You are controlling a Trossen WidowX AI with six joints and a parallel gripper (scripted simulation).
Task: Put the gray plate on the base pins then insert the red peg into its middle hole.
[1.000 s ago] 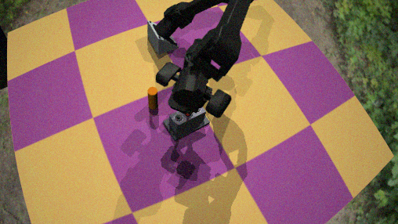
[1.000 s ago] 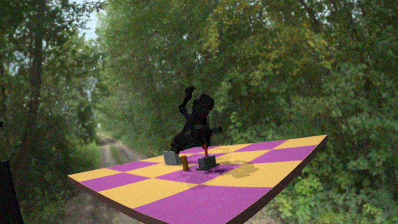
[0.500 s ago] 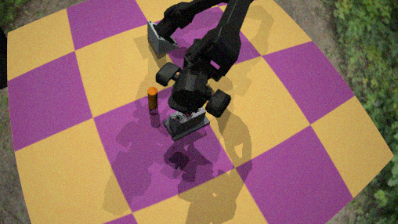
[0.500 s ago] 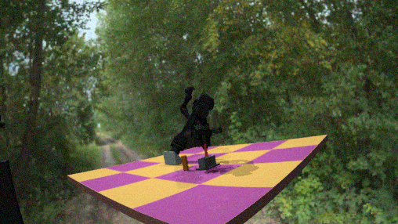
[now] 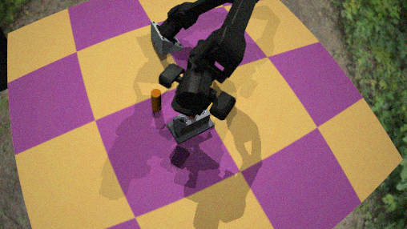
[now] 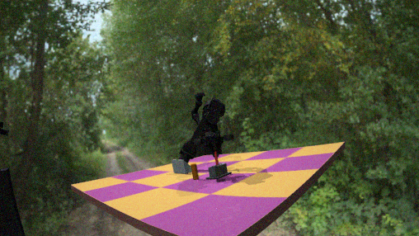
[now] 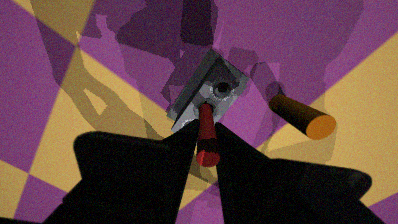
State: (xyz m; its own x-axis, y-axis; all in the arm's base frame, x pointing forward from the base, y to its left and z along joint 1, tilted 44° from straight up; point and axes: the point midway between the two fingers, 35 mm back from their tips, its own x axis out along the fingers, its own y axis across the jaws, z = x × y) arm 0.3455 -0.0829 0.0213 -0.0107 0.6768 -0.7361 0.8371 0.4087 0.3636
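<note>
The gray plate (image 7: 224, 102) lies on the dark gray base (image 7: 192, 90) (image 5: 179, 138) and looks flat. One round end opening shows in the wrist view; the other end is mostly behind the fingers. My gripper (image 7: 206, 125) (image 6: 216, 152) is shut on the red peg (image 7: 206, 118) (image 6: 216, 158), just above the plate. The peg stands roughly upright, with its lower end at the plate's middle hole. How deep it reaches into the hole cannot be told. In the top view the gripper body hides nearly all of the peg.
An orange cylinder (image 5: 156, 102) (image 6: 195, 172) (image 7: 295, 112) stands upright beside the base, a short way off. A gray angled block (image 5: 160, 42) (image 6: 181, 166) stands farther back, by the black arm's lower part. The checkered table's edges are well away from the base.
</note>
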